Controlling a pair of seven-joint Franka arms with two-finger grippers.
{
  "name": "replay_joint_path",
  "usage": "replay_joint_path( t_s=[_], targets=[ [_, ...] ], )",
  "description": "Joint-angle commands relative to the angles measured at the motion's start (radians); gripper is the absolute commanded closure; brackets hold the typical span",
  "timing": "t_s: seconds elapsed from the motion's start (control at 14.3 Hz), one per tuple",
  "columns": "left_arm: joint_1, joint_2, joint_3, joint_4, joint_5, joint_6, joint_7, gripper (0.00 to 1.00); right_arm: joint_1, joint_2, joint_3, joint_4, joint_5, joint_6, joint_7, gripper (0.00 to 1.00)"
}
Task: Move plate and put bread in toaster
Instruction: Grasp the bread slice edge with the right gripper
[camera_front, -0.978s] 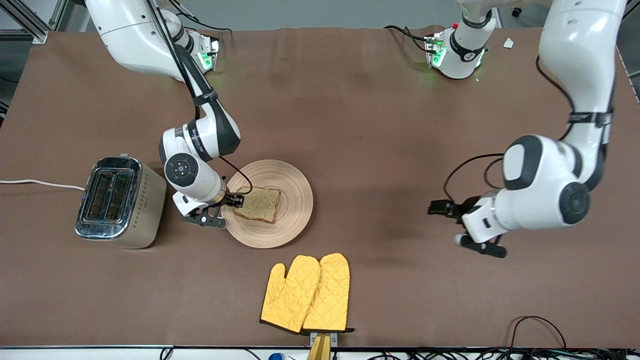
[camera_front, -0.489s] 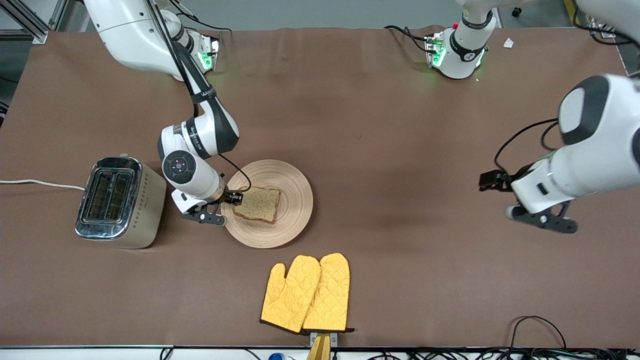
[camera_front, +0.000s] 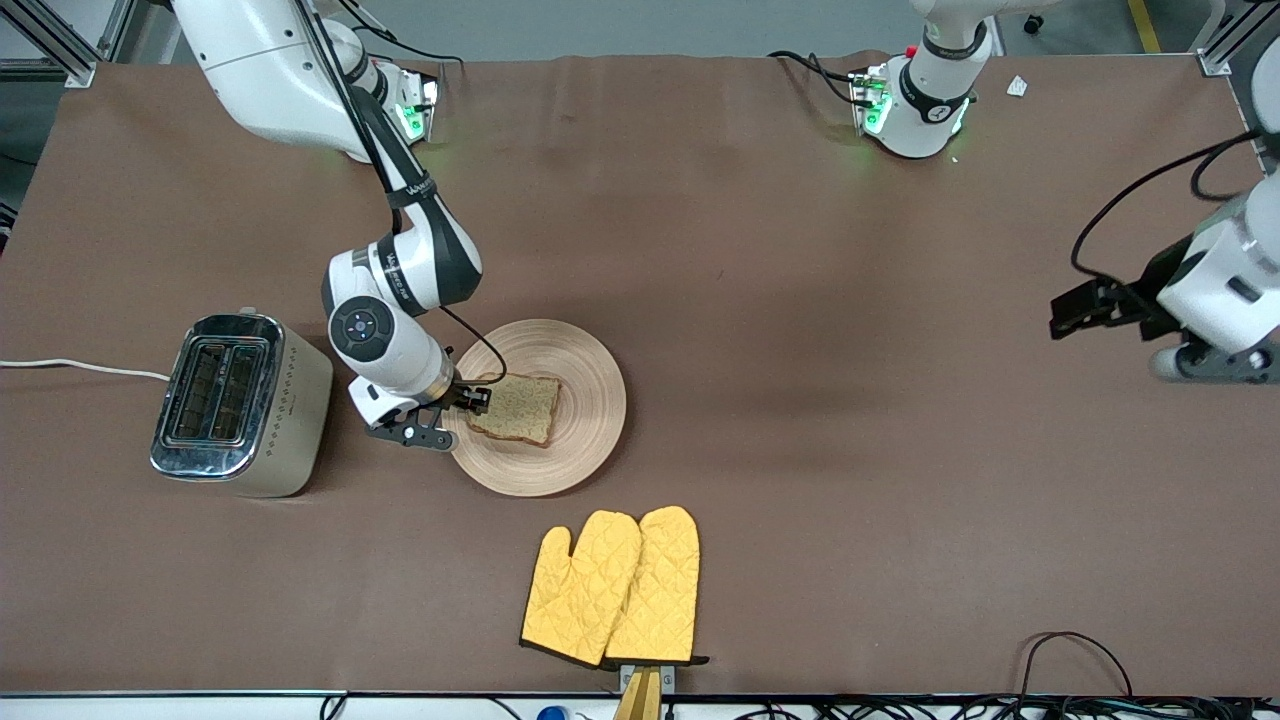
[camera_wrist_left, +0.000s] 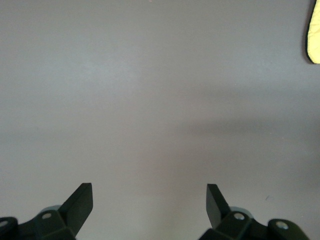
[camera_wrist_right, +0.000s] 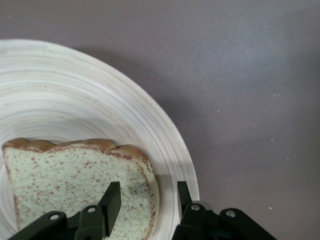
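Yellow mitts (camera_front: 612, 587) lie nearest the camera. Just above them, the right gripper (camera_front: 476, 399) hovers part open over the bread's (camera_front: 516, 408) edge on the plate (camera_front: 590, 400), barely shifted from a second ago. The toaster (camera_front: 240, 403) stands beside it at the right arm's end. The left gripper (camera_front: 1070, 318), fingers spread, has swung away toward its table end.

Tan ringed plate (camera_front: 580, 420), brown speckled bread (camera_front: 520, 408), chrome-and-cream dotted toaster (camera_front: 240, 405), quilted yellow mitts (camera_front: 615, 585), on a brown table (camera_front: 800, 300).
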Motion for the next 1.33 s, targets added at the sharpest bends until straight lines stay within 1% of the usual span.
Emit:
replay_joint_path(
  t_s=[0.0, 0.14, 0.21, 0.28, 0.63, 0.7, 0.77, 0.91, 0.98, 1.12, 1.26],
  targets=[
    [0.013, -0.069, -0.006, -0.015, 0.018, -0.057, -0.005, 0.0, 0.001, -0.003, 0.006, -0.029, 0.022, 0.035, -0.011, 0.48],
    [0.014, -0.084, -0.004, -0.015, 0.017, -0.067, 0.003, 0.0, 0.005, -0.002, 0.006, -0.031, 0.022, 0.033, -0.01, 0.54],
    [0.017, -0.086, -0.004, -0.015, 0.015, -0.067, 0.005, 0.0, 0.005, -0.002, 0.006, -0.029, 0.022, 0.033, -0.008, 0.59],
    [0.017, -0.086, -0.004, -0.015, 0.006, -0.067, 0.005, 0.0, 0.005, -0.002, 0.008, -0.029, 0.022, 0.033, -0.008, 0.61],
    [0.014, -0.081, -0.004, -0.015, 0.002, -0.061, 0.008, 0.0, 0.005, 0.034, 0.017, -0.029, 0.059, 0.082, -0.011, 0.61],
    [0.013, -0.089, -0.004, -0.018, 0.002, -0.061, 0.009, 0.0, 0.005, 0.038, 0.017, -0.029, 0.059, 0.085, -0.011, 0.64],
    [0.008, -0.09, -0.005, -0.016, 0.005, -0.061, 0.011, 0.0, 0.005, 0.038, 0.017, -0.029, 0.06, 0.085, -0.013, 0.73],
    [-0.015, -0.104, -0.001, -0.016, 0.005, -0.061, 0.011, 0.0, 0.004, 0.037, 0.02, -0.025, 0.06, 0.075, -0.01, 0.97],
    [-0.056, -0.112, 0.028, -0.018, 0.008, -0.058, 0.009, 0.0, 0.001, 0.037, 0.02, -0.022, 0.06, 0.069, -0.01, 1.0],
    [-0.13, -0.113, 0.109, -0.018, 0.003, -0.055, 0.008, 0.0, -0.004, 0.025, 0.022, -0.009, 0.062, 0.012, -0.013, 1.0],
    [-0.148, -0.112, 0.151, -0.018, 0.0, -0.042, 0.011, 0.0, -0.004, -0.004, 0.02, 0.006, 0.062, -0.043, -0.013, 1.0]
  ],
)
